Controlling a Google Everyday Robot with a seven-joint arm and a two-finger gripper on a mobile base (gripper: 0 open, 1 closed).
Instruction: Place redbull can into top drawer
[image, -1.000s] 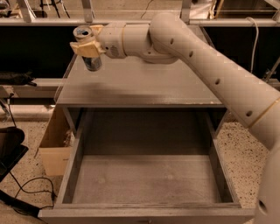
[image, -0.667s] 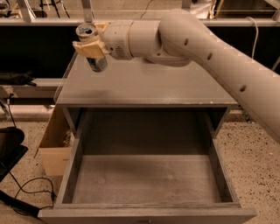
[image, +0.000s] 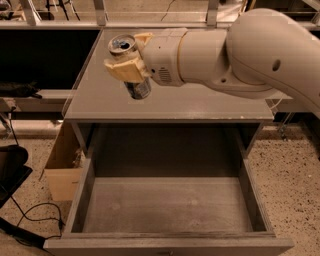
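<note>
The redbull can (image: 136, 89) is a slim silver and blue can with a pull-tab top, tilted a little. My gripper (image: 128, 58) is shut on the can and holds it in the air over the left part of the grey tabletop (image: 210, 105). The tan fingers (image: 124, 69) clamp its upper half from both sides. The top drawer (image: 167, 205) stands pulled out below the tabletop's front edge, wide and deep, with a bare flat bottom. The can is behind and above the drawer's opening.
My large white arm (image: 240, 55) crosses the upper right of the view. A cardboard box (image: 62, 160) stands on the floor left of the drawer. A black cable (image: 30, 215) lies on the speckled floor at the lower left. Dark shelving runs along the back.
My gripper has carried the can toward the front and a little higher over the tabletop, closer to the drawer. The arm now fills more of the view. The drawer has not moved.
</note>
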